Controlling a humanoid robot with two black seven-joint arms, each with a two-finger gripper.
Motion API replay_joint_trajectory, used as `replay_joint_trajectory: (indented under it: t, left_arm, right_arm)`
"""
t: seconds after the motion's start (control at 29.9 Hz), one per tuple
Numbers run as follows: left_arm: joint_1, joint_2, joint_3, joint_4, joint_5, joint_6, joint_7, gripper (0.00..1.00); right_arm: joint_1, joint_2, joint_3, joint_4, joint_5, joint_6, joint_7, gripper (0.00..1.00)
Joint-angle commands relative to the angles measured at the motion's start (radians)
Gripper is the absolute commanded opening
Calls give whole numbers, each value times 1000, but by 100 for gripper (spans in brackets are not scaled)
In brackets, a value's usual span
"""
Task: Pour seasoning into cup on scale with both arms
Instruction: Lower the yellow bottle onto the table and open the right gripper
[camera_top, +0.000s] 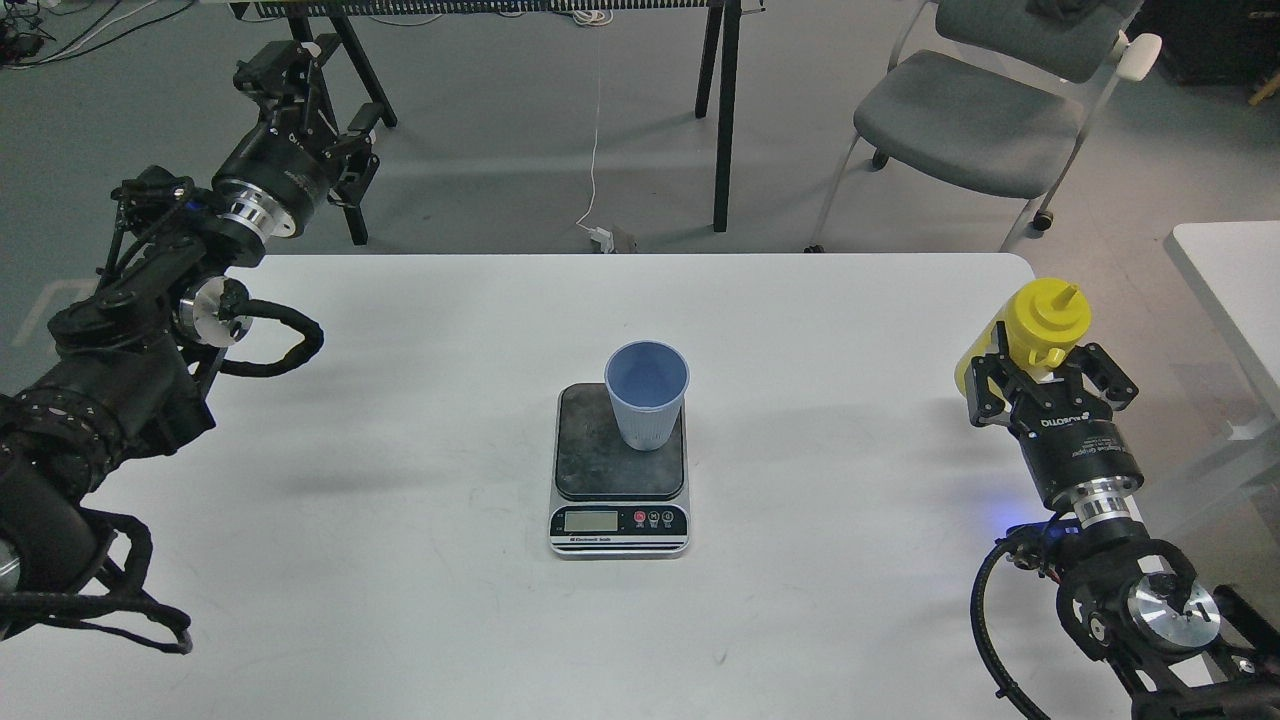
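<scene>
The light blue ribbed cup (647, 395) stands upright on the back right of the scale (600, 470), which sits at the middle of the white table (400, 560). My right gripper (1045, 382) is at the table's right edge, far to the right of the cup. It is shut on the yellow seasoning bottle (1041, 322), which stands upright with its nozzle pointing up. The bottle is still in the air. My left gripper (320, 100) is open and empty, raised beyond the table's far left corner.
A grey chair (960, 110) and black trestle legs (722, 110) stand on the floor behind the table. A second white table (1230, 270) is at the right. A white cable (598, 130) hangs to the floor behind.
</scene>
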Motion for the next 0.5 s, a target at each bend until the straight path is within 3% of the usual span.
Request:
replay_joint_trajectory:
  t: [0.0, 0.13, 0.23, 0.47]
  left_arm:
    - [1, -1, 0, 0, 0, 0, 0, 76]
    - [5, -3, 1, 0, 2, 0, 0, 76]
    - [9, -3, 1, 0, 2, 0, 0, 76]
    - [7, 5, 1, 0, 2, 0, 0, 76]
  right_arm:
    - [-28, 1, -2, -38, 0, 0, 0, 18]
    - [-32, 2, -3, -63, 0, 0, -3, 19]
    - [-28, 14, -3, -75, 0, 0, -2, 28]
    - [-25, 40, -14, -90, -6, 0, -2, 35]
